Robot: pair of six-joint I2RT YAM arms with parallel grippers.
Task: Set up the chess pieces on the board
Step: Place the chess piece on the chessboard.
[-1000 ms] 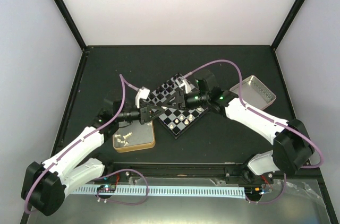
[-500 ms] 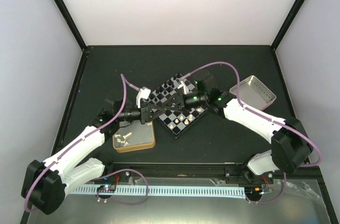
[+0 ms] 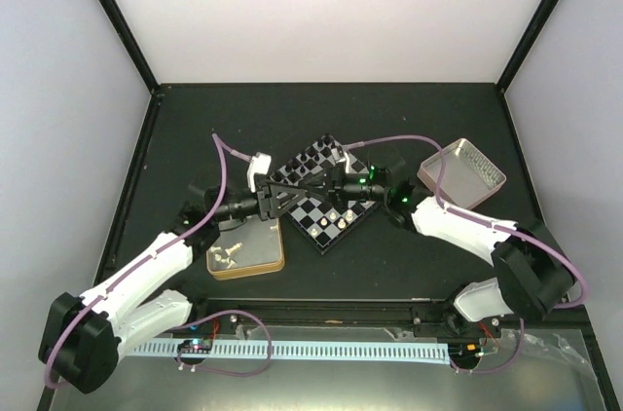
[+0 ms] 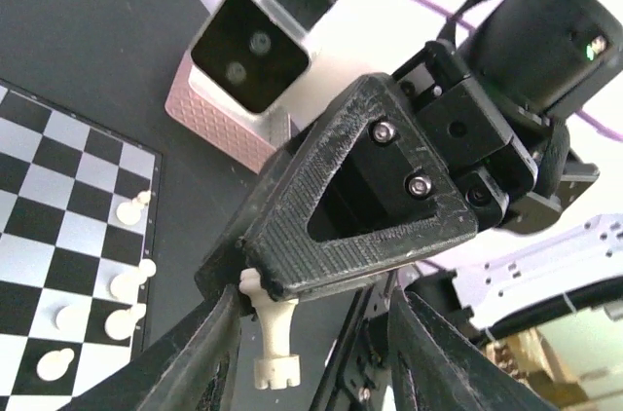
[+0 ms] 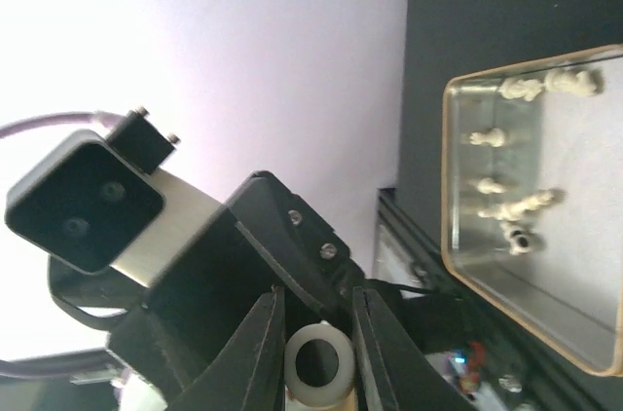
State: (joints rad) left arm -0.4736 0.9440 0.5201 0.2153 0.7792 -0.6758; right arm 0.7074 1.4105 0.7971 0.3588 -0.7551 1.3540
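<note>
The board (image 3: pixel 343 206) lies mid-table, with black pieces (image 3: pixel 307 162) along its far side and cream pieces (image 3: pixel 336 222) along its near side. Both grippers meet above it. My right gripper (image 3: pixel 323 189) is shut on a cream rook (image 4: pixel 273 333), which hangs from its fingertips; the rook's ring-shaped base (image 5: pixel 341 373) shows between the right fingers (image 5: pixel 261 353). My left gripper (image 4: pixel 316 364) is open, with its fingers (image 4: pixel 209 357) on either side of the rook. More cream pieces (image 5: pixel 506 211) lie in the gold-rimmed tin (image 3: pixel 263 263).
The pinkish silver tray (image 3: pixel 465 173) stands right of the board, close behind the right arm's wrist. The tin sits under the left arm's forearm. Purple cables loop above both wrists. A black frame edges the table.
The right wrist has dropped lower and swung level, pointing left at the left gripper. The left wrist has turned, and its camera block has moved up and left. The grippers stay tip to tip.
</note>
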